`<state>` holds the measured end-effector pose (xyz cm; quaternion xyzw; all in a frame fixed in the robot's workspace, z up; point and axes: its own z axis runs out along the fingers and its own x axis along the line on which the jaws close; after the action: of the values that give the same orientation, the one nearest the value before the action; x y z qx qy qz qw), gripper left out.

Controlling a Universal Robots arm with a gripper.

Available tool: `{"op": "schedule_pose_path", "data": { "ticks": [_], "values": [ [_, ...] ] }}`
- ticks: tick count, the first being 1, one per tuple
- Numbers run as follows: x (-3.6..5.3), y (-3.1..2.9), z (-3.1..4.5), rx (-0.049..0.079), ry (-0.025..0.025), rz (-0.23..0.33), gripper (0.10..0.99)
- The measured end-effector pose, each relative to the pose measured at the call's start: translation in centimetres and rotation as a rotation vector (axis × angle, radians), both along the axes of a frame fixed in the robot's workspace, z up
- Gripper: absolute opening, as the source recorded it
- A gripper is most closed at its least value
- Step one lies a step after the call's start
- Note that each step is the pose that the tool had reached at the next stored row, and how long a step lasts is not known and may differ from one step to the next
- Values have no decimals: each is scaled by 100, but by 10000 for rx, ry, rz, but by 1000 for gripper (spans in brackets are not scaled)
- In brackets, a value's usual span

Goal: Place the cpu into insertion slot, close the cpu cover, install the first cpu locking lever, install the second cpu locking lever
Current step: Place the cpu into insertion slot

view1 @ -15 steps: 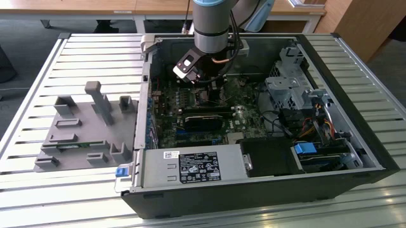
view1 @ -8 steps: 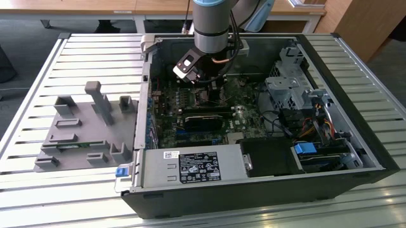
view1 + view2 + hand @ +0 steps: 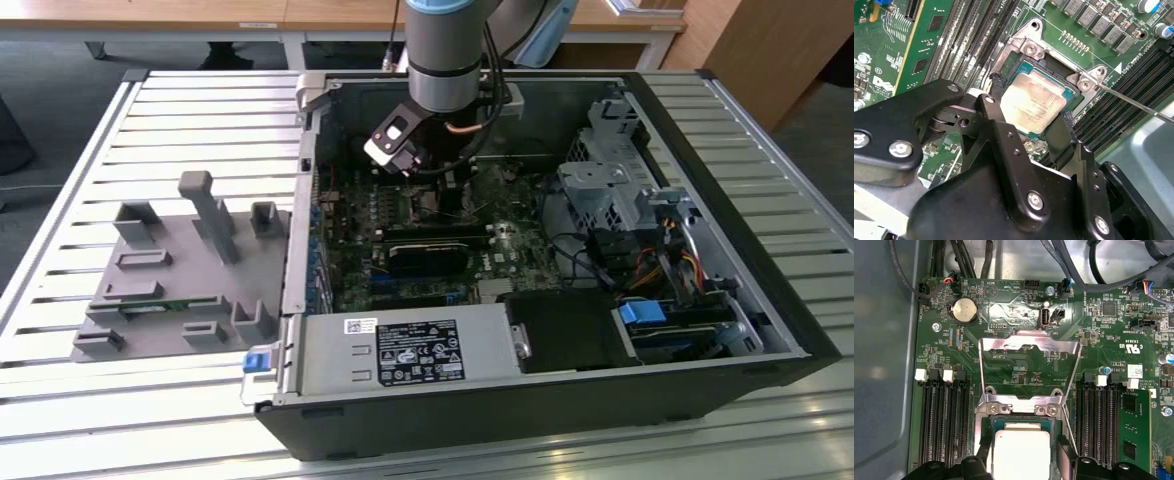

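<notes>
The gripper [image 3: 1031,100] is being shown open, its fingers [image 3: 1059,135] straddling the cpu [image 3: 1034,110] at two opposite edges directly over the slot [image 3: 1051,62]; whether it is seated cannot be told. The cpu is being judged light, stiff and thin, best gripped at its edges, the contacts beneath being likely fragile. The cover [image 3: 1029,342] is standing open just beyond the fingertips, memory slots [image 3: 944,430] are flanking both sides, and a thin lever [image 3: 1134,102] is lying close alongside.

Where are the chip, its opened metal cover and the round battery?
cpu [image 3: 1034,102]: second wrist view, middle of its metal face.
cpu cover [image 3: 1019,341]: first wrist view, the open frame's outer bar.
coin battery [image 3: 964,310]: first wrist view, centre of its disc.
</notes>
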<state>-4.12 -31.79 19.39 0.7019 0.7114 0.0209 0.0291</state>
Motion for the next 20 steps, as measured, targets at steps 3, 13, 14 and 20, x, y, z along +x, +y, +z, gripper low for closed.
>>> {"op": "schedule_pose_path", "data": {
  "ticks": [3,13,14,20],
  "values": [
    [0,0,15,1,0,0,616],
    [1,0,140,1,14,0,361],
    [1,0,143,2,17,0,302],
    [2,0,173,1,27,0,125]
  ]
}}
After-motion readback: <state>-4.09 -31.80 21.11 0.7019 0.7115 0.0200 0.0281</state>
